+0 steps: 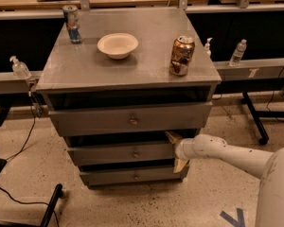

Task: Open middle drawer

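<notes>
Where three grey fronts are stacked in the cabinet (85, 70), the middle drawer (109, 154) is set between the taller top drawer (94, 121) and the shortest bottom drawer (109, 177). A small round knob (135, 153) is seen at its centre, and a dark gap is seen above it. At the drawer's right end the gripper (176, 151) is placed. Its tan fingers (172, 137) are spread apart, one by the front's upper edge and one by its lower edge. Whether the front is pressed by them cannot be told. The gripper is carried by a white arm (232, 154) reaching in from the right. On the cabinet top, three things are set out: a bowl (117, 45), a gold can (181, 56) near the right edge and a blue can (72, 23) at the back left.
</notes>
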You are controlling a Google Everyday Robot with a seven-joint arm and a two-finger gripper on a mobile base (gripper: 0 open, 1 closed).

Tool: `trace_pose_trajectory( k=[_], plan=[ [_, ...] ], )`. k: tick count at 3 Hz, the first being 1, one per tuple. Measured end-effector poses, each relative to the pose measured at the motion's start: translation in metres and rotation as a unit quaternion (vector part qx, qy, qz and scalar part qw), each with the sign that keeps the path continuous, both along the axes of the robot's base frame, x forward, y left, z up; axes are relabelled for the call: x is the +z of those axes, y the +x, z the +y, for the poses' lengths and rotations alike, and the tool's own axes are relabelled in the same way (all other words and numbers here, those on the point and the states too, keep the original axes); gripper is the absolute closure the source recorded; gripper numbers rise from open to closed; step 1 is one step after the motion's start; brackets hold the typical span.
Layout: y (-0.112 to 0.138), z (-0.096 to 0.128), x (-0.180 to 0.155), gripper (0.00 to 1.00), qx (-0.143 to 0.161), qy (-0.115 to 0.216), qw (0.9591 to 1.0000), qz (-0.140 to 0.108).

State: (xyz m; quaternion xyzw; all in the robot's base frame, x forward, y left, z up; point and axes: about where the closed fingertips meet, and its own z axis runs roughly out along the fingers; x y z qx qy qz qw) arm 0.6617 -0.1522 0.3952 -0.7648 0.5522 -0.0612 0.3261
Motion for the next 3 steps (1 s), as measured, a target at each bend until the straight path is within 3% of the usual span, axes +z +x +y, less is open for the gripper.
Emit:
trace_pose_trajectory(
  k=[3],
  plan=[
    [-0.008, 0.023, 0.006, 0.57, 0.048, -0.012, 0.9988, 0.004]
  ],
)
